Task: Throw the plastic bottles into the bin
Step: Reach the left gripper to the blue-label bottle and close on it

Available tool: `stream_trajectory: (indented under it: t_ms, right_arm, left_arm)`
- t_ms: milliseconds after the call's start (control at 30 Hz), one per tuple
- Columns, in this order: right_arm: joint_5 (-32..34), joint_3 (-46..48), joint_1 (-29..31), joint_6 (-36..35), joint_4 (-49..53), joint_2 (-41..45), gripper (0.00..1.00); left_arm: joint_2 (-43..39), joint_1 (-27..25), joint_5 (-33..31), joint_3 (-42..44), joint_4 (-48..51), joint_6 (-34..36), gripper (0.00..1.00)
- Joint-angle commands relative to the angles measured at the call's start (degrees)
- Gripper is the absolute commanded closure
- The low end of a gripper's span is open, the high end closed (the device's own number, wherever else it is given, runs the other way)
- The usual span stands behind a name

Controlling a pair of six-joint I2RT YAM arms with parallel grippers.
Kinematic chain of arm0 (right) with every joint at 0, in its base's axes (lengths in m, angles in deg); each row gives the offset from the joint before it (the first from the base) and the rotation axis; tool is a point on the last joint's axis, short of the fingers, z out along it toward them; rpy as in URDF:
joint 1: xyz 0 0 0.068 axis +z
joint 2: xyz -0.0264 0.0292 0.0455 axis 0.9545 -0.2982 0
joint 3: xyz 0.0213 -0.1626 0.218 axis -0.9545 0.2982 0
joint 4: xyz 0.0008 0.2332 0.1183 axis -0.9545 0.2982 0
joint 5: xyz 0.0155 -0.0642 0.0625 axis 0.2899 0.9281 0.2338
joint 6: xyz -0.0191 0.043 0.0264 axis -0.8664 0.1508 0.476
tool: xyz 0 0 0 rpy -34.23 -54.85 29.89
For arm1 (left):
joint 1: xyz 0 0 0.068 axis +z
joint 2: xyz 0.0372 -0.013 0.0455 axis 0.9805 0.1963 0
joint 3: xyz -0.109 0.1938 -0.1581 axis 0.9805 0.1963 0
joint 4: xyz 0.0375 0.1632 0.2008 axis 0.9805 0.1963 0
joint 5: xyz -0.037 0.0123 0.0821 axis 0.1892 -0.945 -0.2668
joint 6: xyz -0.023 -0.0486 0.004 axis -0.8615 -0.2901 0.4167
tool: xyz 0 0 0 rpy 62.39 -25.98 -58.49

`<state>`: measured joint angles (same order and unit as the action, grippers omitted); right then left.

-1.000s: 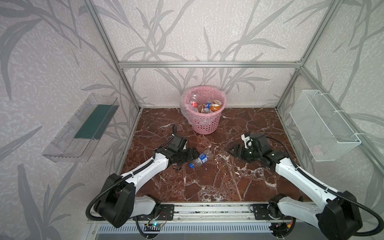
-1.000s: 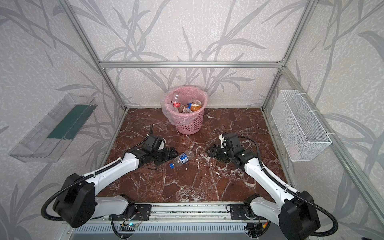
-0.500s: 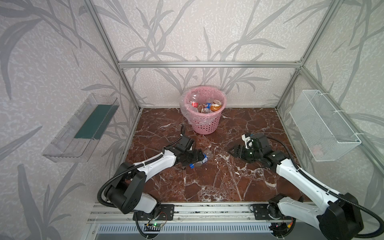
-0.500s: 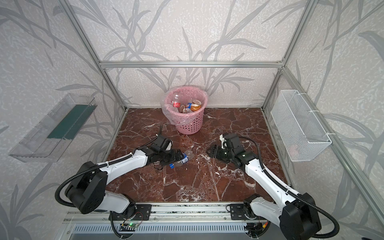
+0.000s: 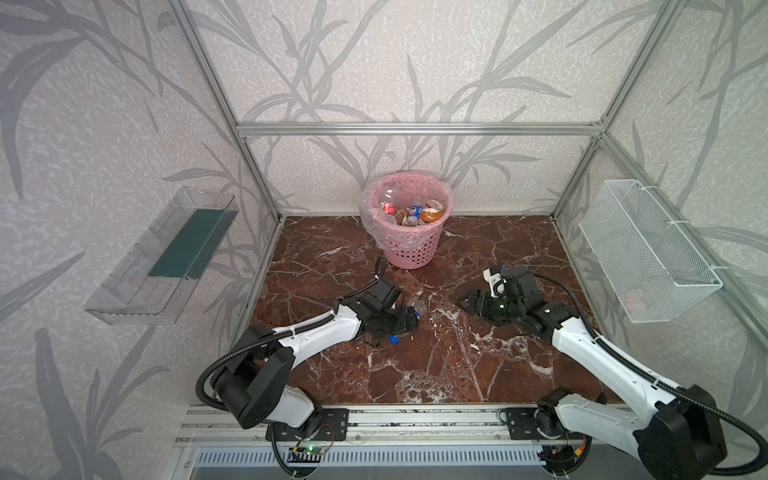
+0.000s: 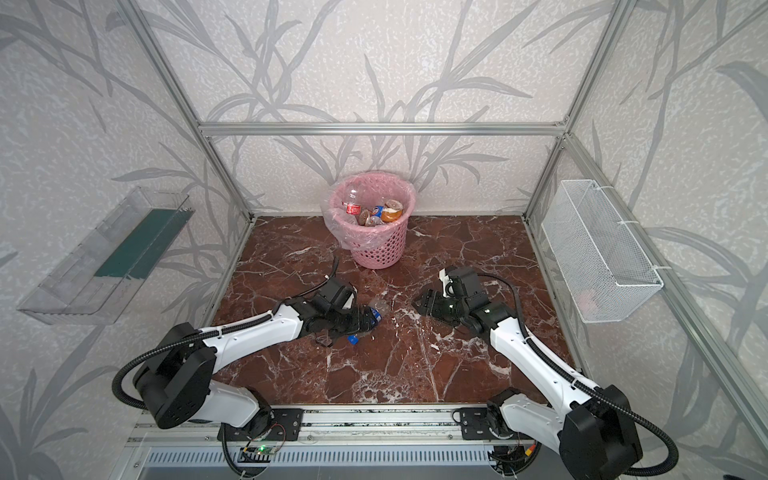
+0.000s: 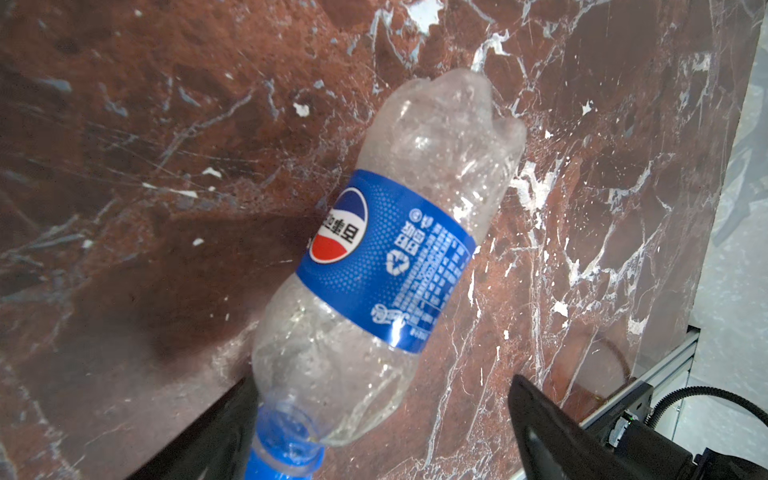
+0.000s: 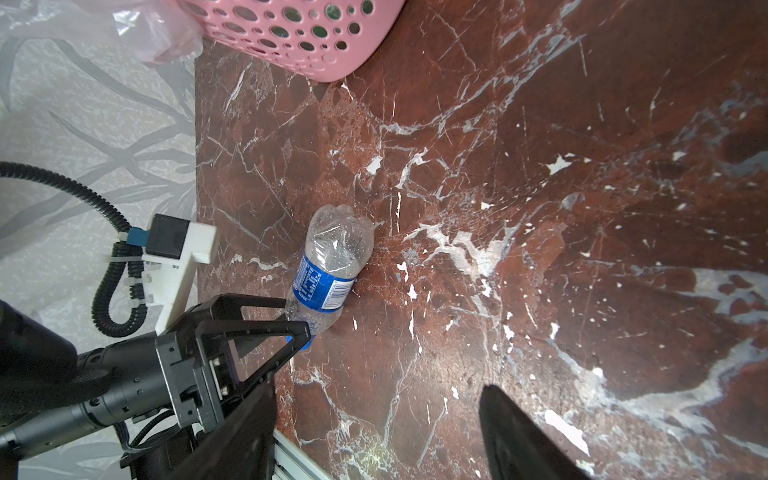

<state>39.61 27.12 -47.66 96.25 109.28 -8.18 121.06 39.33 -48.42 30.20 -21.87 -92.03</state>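
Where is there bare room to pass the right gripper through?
Bare marble lies along the front rail and at the back on either side of the bin. Crowded: the middle, where the left gripper straddles the bottle, facing the right gripper.

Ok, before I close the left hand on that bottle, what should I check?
1. The bottle lies between the fingers of the left hand: ok, its neck end is inside.
2. Those jaws open wide enough: ok.
3. Finger contact with the bottle: cannot tell.
4. Firm grip: not ok, not yet closed.
5. The right hand clear: ok, open, empty, apart from the bottle.
6. The bin upright, mouth free: ok.
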Motion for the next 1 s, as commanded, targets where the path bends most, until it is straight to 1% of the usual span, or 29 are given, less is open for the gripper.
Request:
stream_trajectory:
  t_ms: [0, 367, 533, 667, 733, 967]
  right_arm:
    - [-0.37, -0.10, -0.12, 0.01, -0.20, -0.39, 0.24]
    - [-0.39, 0.00, -0.12, -0.35, -0.21, -0.31, 0.24]
    - [-0.43, 0.39, -0.12, -0.46, -0.20, -0.13, 0.24]
    - [-0.38, 0.72, -0.17, -0.46, -0.50, -0.10, 0.24]
    - [-0.42, 0.83, -0.13, -0.46, -0.61, -0.04, 0.24]
    - [-0.48, 1.18, -0.12, -0.55, -0.59, 0.13, 0.26]
  left_arm:
    - [1.69, -0.50, -1.46, -2.20, -0.95, -0.56, 0.07]
    - [4.62, -0.41, -6.29, -5.26, 2.18, 1.84, 0.10]
    - [6.27, -0.29, -8.00, -6.75, 3.56, 3.38, 0.08]
    - [7.75, -0.31, -7.89, -7.58, 3.25, 4.31, 0.08]
    - [8.41, -0.30, -7.67, -7.92, 2.99, 4.57, 0.09]
    - [9.77, 0.23, -8.36, -7.86, 3.23, 4.41, 0.18]
